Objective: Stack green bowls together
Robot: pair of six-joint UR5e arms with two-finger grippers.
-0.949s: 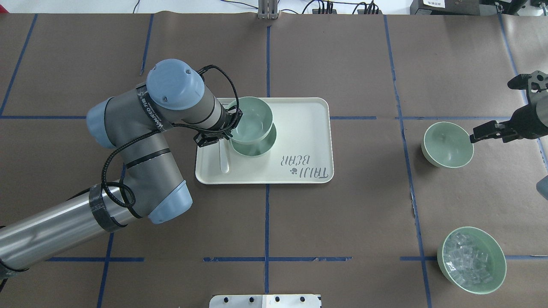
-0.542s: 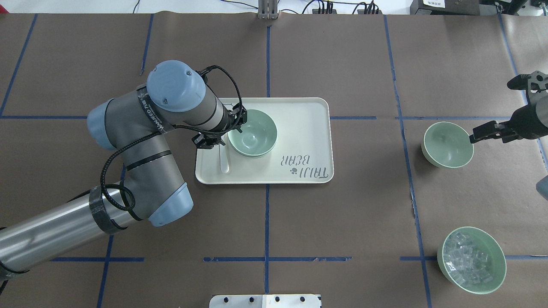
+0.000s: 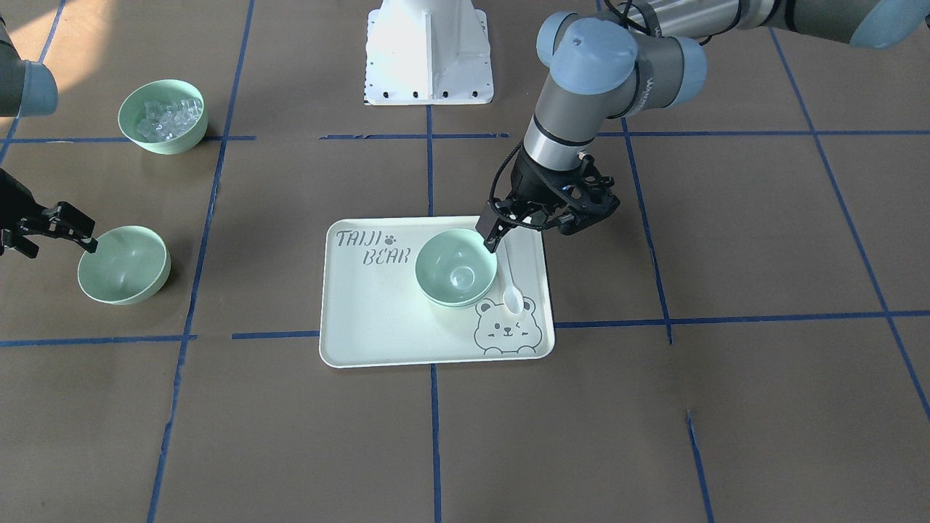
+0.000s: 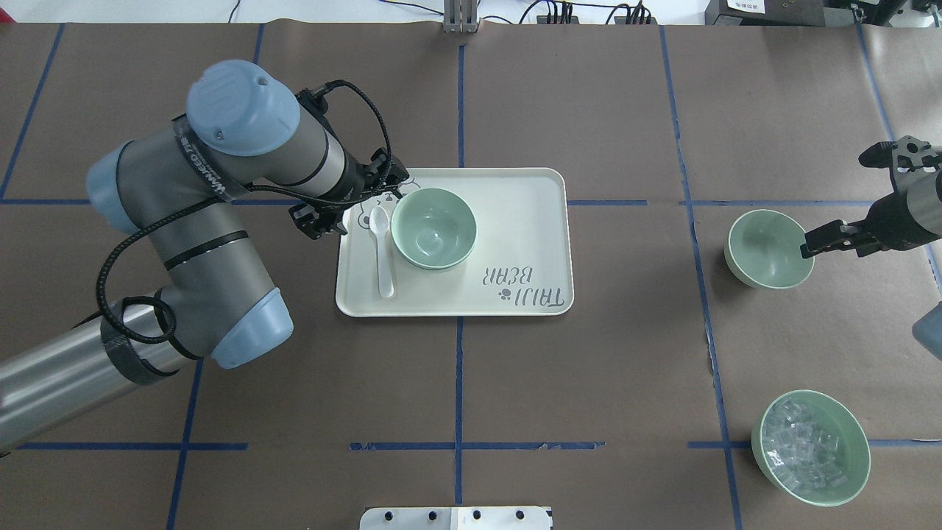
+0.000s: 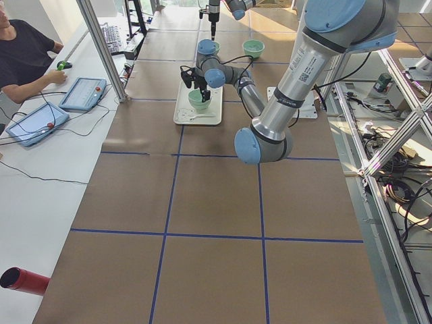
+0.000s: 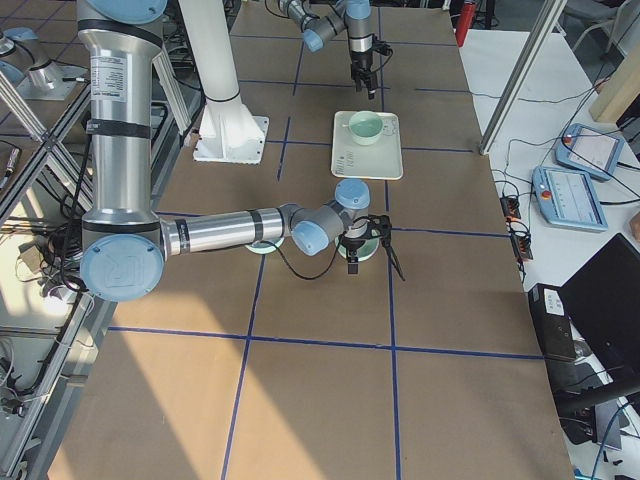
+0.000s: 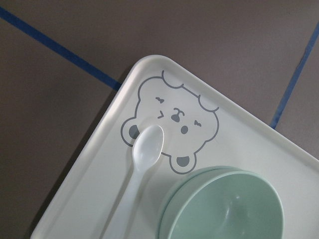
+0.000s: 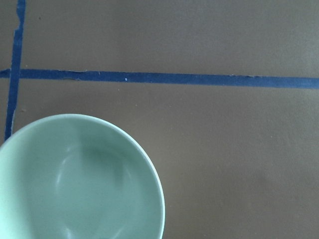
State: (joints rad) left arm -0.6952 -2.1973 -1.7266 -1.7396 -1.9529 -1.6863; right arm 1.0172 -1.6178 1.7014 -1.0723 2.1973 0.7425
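Observation:
Two pale green bowls [image 4: 434,228] sit nested, one inside the other, on the bear-print tray [image 4: 515,221]; they also show in the front view [image 3: 455,266] and the left wrist view [image 7: 224,209]. My left gripper [image 4: 353,202] is open and empty, raised just left of the stack and apart from it [image 3: 534,226]. A third green bowl [image 4: 769,248] stands alone on the table at the right [image 3: 123,264] [image 8: 75,179]. My right gripper [image 4: 839,202] is open, with one fingertip [image 4: 809,246] at that bowl's right rim.
A white plastic spoon [image 4: 381,250] lies on the tray beside the stack [image 7: 144,154]. A green bowl of clear ice-like cubes [image 4: 809,447] stands near the front right. The robot's white base plate [image 3: 429,51] is at the table's edge.
My left gripper lowered the held bowl into the bowl on the tray, let go, then drew back up and to the left. My right gripper shifted slightly toward the lone bowl.

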